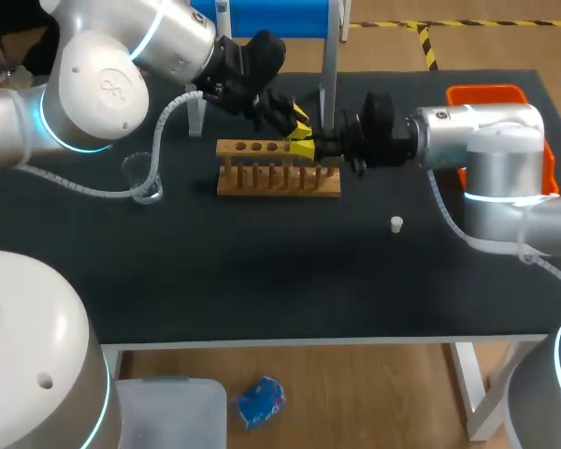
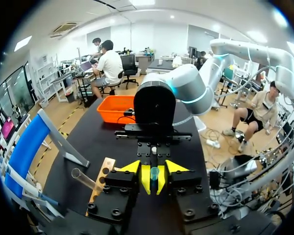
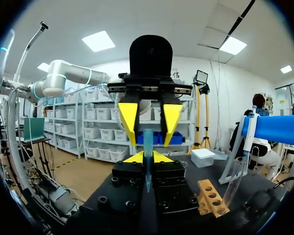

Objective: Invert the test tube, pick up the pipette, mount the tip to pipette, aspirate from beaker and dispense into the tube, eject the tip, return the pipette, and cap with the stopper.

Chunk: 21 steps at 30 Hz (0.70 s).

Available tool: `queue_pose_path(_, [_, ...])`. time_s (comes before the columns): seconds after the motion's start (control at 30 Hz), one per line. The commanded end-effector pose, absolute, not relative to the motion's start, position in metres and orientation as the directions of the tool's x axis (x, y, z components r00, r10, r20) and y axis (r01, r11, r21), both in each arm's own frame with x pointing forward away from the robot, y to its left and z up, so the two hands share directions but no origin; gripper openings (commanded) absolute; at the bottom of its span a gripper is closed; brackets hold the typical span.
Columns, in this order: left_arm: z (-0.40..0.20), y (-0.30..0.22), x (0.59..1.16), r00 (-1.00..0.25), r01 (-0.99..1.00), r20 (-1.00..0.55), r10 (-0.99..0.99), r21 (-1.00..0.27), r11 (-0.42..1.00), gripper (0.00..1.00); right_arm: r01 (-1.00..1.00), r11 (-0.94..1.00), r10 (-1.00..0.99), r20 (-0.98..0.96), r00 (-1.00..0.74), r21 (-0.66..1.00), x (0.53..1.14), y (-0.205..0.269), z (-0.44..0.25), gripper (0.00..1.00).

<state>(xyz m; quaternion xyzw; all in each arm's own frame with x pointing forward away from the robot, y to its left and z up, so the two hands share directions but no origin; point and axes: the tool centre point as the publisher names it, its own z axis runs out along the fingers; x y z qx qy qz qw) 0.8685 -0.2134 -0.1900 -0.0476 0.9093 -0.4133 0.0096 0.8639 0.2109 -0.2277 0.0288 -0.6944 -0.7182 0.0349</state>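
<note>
A teal pipette tip (image 3: pixel 148 141) is pinched between the yellow fingers of my right gripper (image 3: pixel 148 156), above the wooden tube rack (image 1: pixel 279 178). My left gripper (image 2: pixel 153 167) faces it tip to tip, its fingers (image 3: pixel 128 120) open on either side of the tip (image 2: pixel 154 172) and not touching it. In the head view the two grippers (image 1: pixel 297 122) (image 1: pixel 309 148) meet over the rack's right end. A clear test tube (image 2: pixel 85 179) leans in the rack (image 3: pixel 211 196). The beaker (image 1: pixel 145 178) stands left of the rack. The white stopper (image 1: pixel 396 224) lies to the rack's front right.
An orange bin (image 1: pixel 481 94) sits at the table's back right, behind my right arm. A blue-topped stand (image 3: pixel 274 128) with a white pipette (image 3: pixel 249 132) hanging on it rises behind the rack. The dark table (image 1: pixel 290 281) runs to its front edge.
</note>
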Motion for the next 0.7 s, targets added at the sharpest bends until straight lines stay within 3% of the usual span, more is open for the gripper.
queue_pose_path(0.03, [-0.190,-0.212,0.868,-0.995,-0.078,0.023,-0.092,-0.754,0.653,1.00,0.010,-0.013,-0.100,0.009,-0.995,1.000,0.862,0.201,-0.226,0.00])
queue_pose_path(0.7, [-0.190,-0.212,0.868,-0.995,-0.078,0.023,-0.092,-0.754,0.653,1.00,-0.006,0.028,-0.104,-0.003,-0.995,1.000,0.836,0.088,-0.245,0.00])
